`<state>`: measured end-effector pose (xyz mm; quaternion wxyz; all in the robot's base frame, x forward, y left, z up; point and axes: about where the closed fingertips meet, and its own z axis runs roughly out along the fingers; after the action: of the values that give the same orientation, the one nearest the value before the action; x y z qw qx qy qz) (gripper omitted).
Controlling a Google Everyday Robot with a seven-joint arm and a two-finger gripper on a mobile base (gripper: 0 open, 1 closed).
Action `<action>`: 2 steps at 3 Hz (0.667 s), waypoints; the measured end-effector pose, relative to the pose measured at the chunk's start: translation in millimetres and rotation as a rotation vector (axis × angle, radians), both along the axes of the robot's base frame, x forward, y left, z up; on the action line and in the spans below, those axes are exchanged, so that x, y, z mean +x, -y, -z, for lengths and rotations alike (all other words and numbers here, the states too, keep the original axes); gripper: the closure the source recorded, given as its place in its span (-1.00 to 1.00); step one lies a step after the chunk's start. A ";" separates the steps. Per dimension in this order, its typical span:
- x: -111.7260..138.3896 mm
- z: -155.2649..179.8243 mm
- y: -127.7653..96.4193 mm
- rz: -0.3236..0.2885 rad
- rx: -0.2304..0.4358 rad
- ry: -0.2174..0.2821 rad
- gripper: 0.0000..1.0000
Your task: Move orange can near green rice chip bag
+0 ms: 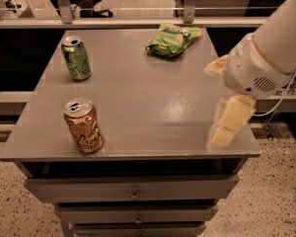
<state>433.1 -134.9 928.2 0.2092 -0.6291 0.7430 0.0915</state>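
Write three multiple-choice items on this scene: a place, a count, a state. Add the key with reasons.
1. The orange can stands at the table's: A. front left; B. far right; C. middle.
2. Cans on the table: A. one; B. two; C. three.
3. The gripper, at the table's right edge, is: A. gripping a can; B. open and empty; C. holding a bag.
Key: 1 A, it is nearest the front left corner. 2 B, only the orange can and the green can show. 3 B, its fingers stand apart with nothing between.
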 end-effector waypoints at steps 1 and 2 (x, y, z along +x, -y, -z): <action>-5.9 23.4 -70.3 -0.098 0.194 -0.025 -1.00; -9.9 16.8 -90.4 -0.115 0.256 -0.028 -1.00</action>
<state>423.2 -44.5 911.4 0.2717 -0.6375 0.6909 0.2061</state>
